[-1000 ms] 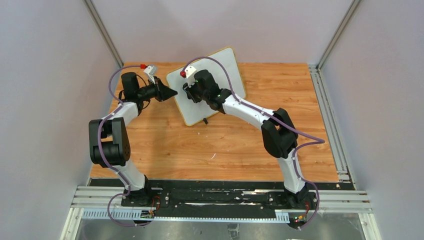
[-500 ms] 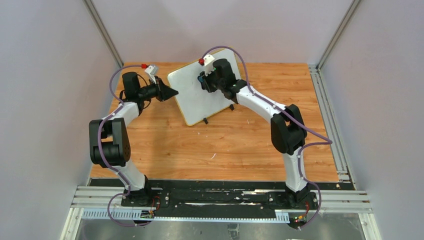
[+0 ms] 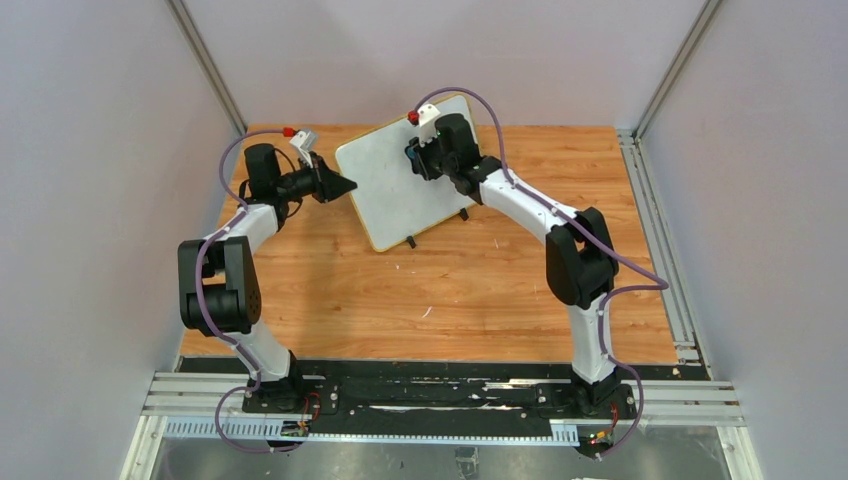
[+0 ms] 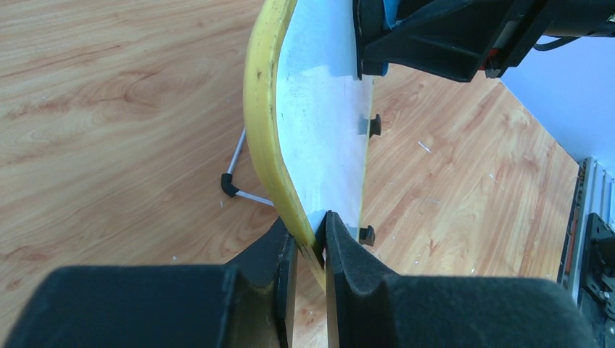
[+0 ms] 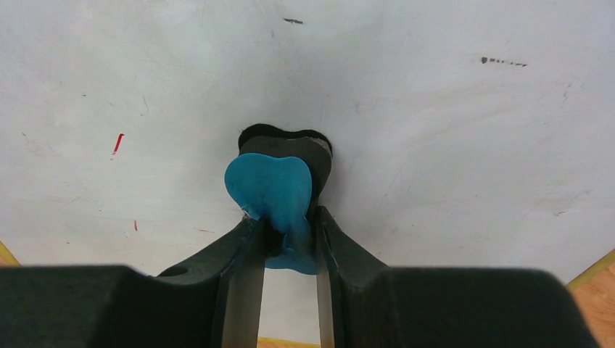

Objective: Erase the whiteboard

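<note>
The whiteboard [image 3: 390, 200] is standing tilted at the far middle of the wooden table [image 3: 450, 290], propped on its small black feet [image 4: 368, 235]. The left gripper [image 4: 310, 243] is pinching the board's yellow frame at its left edge, jaws narrowed tight onto the rim. The right gripper [image 5: 284, 232] is clamping a blue eraser [image 5: 270, 190] between its fingers and pressing the eraser's dark pad against the upper part of the white face. A few small red marks [image 5: 117, 143] are showing left of the eraser, with faint dark specks above it.
</note>
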{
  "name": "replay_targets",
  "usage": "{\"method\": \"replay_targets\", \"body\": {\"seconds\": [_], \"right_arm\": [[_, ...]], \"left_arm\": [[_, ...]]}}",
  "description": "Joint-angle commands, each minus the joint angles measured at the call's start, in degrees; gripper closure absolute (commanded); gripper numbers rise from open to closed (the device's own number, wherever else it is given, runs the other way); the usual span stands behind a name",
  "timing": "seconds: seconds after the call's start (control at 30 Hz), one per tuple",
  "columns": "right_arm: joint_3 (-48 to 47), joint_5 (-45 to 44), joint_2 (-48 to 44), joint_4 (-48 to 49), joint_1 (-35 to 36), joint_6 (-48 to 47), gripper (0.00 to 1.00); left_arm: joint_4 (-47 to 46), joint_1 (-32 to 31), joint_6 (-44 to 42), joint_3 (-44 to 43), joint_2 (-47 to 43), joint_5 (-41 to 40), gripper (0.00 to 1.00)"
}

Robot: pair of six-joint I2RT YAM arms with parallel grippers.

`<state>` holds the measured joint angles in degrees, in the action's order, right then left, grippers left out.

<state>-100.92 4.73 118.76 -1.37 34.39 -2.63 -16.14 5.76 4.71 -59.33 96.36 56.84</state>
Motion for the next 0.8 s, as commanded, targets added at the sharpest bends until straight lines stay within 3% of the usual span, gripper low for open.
{"method": "replay_targets", "body": {"seconds": [0.0,0.47,0.77], "right_arm": [[-2.3,-1.3,0.5,-0.8,2.2,0.6,1.0],[-8.8,-1.0,3.1,-2.2,8.3,1.5,0.99],[-9.7,-3.8,4.8,-2.9,7.7,-0.8,0.99]], "left_arm": [[3.7,-0.3,-6.1,0.7,-0.1,-2.3,1.0],[3.7,-0.5,-6.2,0.9,-0.2,-2.2,1.0],[3.7,-0.4,-6.1,1.0,-0.3,-2.1,1.0]]}}
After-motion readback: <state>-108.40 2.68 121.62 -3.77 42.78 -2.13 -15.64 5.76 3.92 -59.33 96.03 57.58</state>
